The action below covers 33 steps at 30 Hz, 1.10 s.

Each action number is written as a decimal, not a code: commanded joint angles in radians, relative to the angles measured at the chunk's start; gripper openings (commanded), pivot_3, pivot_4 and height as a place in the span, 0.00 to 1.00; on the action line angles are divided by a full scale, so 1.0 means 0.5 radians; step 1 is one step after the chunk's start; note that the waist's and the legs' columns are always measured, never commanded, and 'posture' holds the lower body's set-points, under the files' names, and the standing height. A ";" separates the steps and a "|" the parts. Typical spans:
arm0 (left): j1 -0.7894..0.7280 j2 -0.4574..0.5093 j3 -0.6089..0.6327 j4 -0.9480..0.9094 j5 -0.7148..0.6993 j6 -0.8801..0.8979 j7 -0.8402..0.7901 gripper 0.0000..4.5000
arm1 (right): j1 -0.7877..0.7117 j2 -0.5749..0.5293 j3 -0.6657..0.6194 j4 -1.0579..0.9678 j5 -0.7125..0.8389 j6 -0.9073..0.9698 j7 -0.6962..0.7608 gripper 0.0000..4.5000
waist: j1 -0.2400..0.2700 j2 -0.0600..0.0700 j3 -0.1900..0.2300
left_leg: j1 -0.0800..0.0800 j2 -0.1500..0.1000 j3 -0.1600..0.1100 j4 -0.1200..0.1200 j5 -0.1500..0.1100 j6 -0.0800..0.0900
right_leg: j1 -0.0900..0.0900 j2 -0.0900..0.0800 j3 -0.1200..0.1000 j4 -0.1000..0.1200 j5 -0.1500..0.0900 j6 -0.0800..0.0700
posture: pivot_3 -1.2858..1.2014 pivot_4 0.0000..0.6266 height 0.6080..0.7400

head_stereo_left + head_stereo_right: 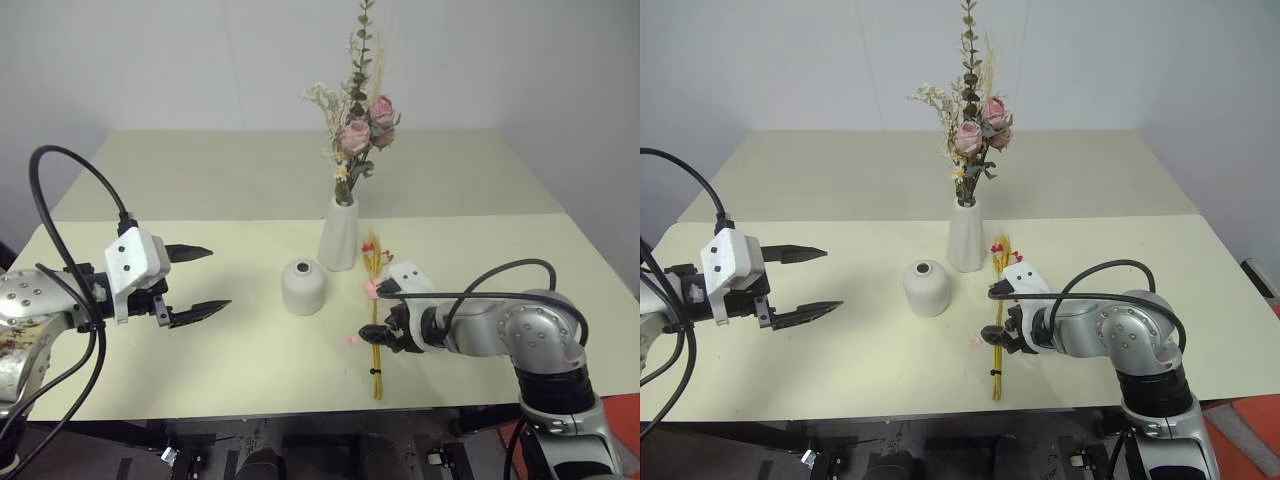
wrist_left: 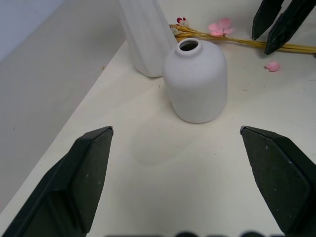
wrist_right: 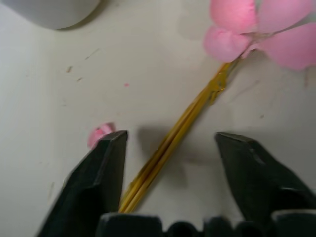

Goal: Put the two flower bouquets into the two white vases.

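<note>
The bunch of pink roses (image 1: 356,132) stands upright in the tall slim white vase (image 1: 339,238) at mid-table. Just left of it and nearer sits the short squat white vase (image 1: 303,287), with nothing in its top hole. The thin bundle of yellow wheat stalks (image 1: 376,362) lies flat on the table to the right of both vases. My right gripper (image 3: 170,134) is down at the table, open, one finger on each side of the stalks and a gap on both sides. My left gripper (image 1: 219,277) hovers open to the left of the squat vase (image 2: 196,79), with nothing in it.
A tiny loose pink ball (image 3: 101,134) lies on the table beside my right gripper's finger. The pale table (image 1: 200,190) stretches back to a white wall. Its front edge runs close below the stalk ends.
</note>
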 commanded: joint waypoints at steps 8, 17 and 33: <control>-0.003 0.033 0.077 -0.067 -0.008 0.000 0.029 1.00 | -0.008 0.029 0.029 0.025 -0.160 0.016 0.039 0.00 | -0.003 0.000 0.000 | 0.001 0.001 0.000 0.000 0.000 0.000 | 0.000 0.001 0.000 0.000 0.000 0.000 | 0.52 0.24 1.00; -0.030 0.045 0.057 -0.028 0.004 -0.016 0.027 1.00 | 0.132 -0.043 -0.394 -0.030 -0.354 -0.012 -0.076 0.00 | 0.028 -0.001 -0.001 | 0.001 -0.001 0.000 0.001 0.000 0.000 | 0.002 -0.001 -0.001 -0.001 0.000 0.000 | 0.52 0.24 1.00; -0.169 0.058 0.027 0.174 0.020 -0.096 -0.054 1.00 | 0.213 0.275 -0.848 -0.508 -0.664 -2.377 0.740 0.00 | -0.004 0.000 0.000 | 0.003 0.001 0.002 0.000 0.000 0.000 | 0.002 0.000 0.002 0.000 0.000 0.002 | 0.52 0.24 1.00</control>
